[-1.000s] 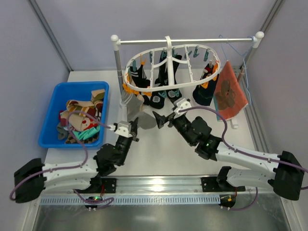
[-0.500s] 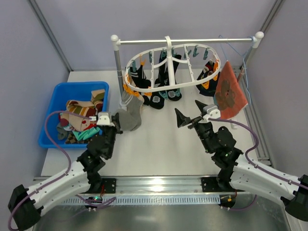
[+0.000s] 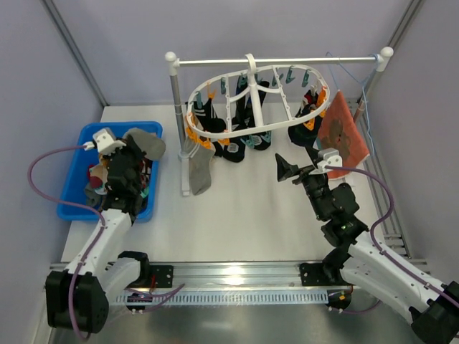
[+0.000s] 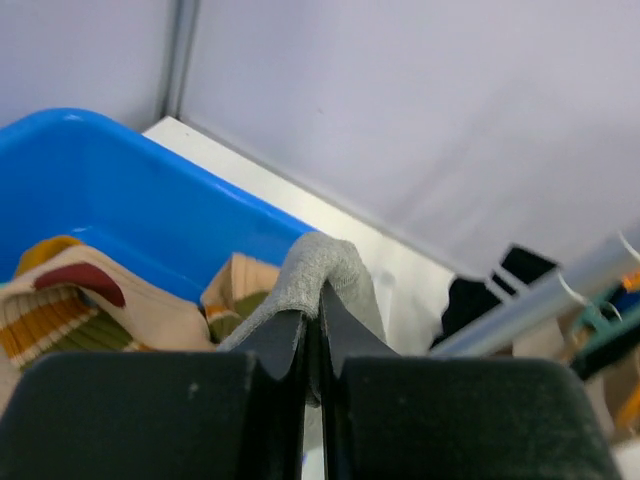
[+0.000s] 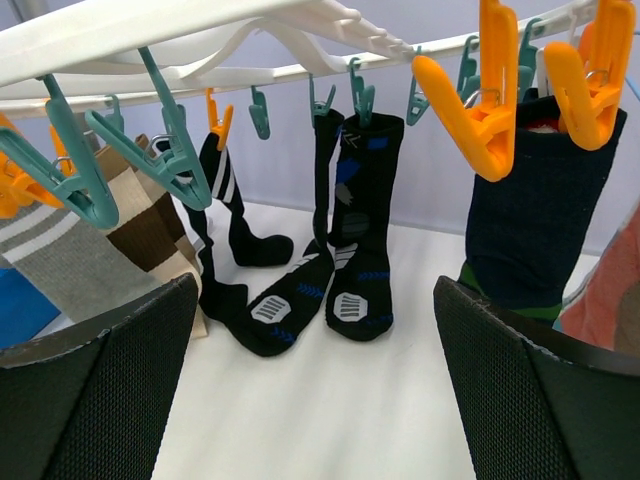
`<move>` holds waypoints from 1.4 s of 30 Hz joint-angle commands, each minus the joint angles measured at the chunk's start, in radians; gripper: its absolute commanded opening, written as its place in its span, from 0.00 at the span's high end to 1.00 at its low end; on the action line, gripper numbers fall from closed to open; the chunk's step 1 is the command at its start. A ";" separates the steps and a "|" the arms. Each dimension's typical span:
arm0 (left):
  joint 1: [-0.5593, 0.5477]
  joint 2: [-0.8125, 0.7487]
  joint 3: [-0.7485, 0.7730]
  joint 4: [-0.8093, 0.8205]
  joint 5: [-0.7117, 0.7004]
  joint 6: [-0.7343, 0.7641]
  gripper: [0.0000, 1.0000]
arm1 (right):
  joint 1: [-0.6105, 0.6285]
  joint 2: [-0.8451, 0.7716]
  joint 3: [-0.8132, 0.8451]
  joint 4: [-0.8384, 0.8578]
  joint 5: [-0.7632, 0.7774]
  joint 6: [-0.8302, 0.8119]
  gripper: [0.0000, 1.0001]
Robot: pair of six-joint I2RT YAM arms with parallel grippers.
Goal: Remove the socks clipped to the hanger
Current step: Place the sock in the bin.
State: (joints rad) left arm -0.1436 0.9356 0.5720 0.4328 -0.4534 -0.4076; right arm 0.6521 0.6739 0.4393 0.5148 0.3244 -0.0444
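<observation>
While the left gripper [image 4: 312, 330] is pinched tight on a grey sock [image 4: 322, 272], it hangs over the blue bin [image 3: 70, 188] at the left side of the counter [image 3: 244, 215]. The sock's free end droops above the bin's far right corner. Inside the bin lies a heap of loose socks [image 3: 107, 175] in beige, brown, red and teal.

The hanger [image 3: 252, 97], a white oval frame with crossbars, hangs by its hook from the rail [image 3: 287, 60] at the back of the counter. In the overhead view its left end sits lower than its right. Many clipped socks [image 3: 234, 148] dangle from it, most of them black or dark navy. At its left end hangs a striped grey sock [image 3: 201, 169], next to a brown-and-beige striped sock [image 5: 150, 238].

The right gripper [image 3: 300, 163] stands with its jaws spread wide and nothing between them, just in front of the hanger's right half and pointed at it. Its wrist camera looks up under the frame. There a pair of black socks [image 5: 345, 250] with blue and white marks hangs from teal clips [image 5: 165, 150], their feet reaching down to the counter. To the right, a navy sock [image 5: 525, 230] is held by two orange clips [image 5: 480, 110].

An orange-red cloth [image 3: 343, 136] with a flower print hangs at the rail's right end, just beside the hanger.
</observation>
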 commanded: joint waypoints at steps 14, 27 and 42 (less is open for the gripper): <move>0.119 0.265 -0.009 0.302 -0.192 -0.158 1.00 | -0.020 0.016 -0.002 0.021 -0.071 0.038 0.00; 0.119 0.342 -0.136 0.501 -0.407 -0.263 1.00 | -0.023 0.023 -0.004 0.021 -0.081 0.040 0.00; 0.092 0.313 -0.084 0.384 -0.297 -0.201 0.30 | -0.023 0.023 0.001 0.008 -0.085 0.043 0.01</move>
State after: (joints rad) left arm -0.0338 1.2903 0.4362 0.8425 -0.7517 -0.6388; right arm 0.6312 0.7048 0.4385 0.4992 0.2459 -0.0185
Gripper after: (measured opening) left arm 0.676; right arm 0.996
